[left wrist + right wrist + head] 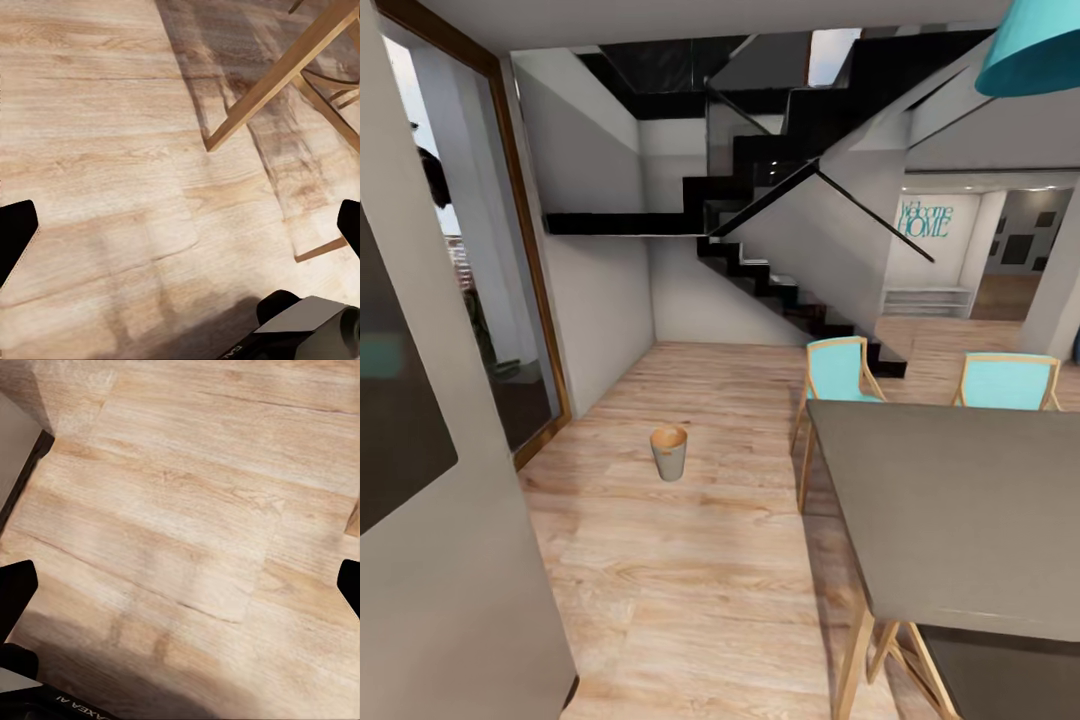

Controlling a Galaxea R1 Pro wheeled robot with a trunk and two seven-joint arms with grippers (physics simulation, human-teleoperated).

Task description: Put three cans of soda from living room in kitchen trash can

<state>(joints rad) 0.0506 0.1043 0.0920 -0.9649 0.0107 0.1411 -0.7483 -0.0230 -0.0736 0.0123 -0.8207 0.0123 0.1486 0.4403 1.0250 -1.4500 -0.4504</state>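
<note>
Trash can (669, 452) standing alone on the wood floor (690, 560), centre-left of the head view, well apart from the grey table (950, 520) at lower right. Left gripper (180, 232) and right gripper (180, 589) both spread wide, holding nothing. Risk ahead: clipping a table leg (277, 79) while driving. Fingers cut off at frame edges; no soda cans seen.

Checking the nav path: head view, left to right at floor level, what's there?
Dark glass door → trash can standing on the wood floor → nearer turquoise chair → second turquoise chair, behind the grey table.
</note>
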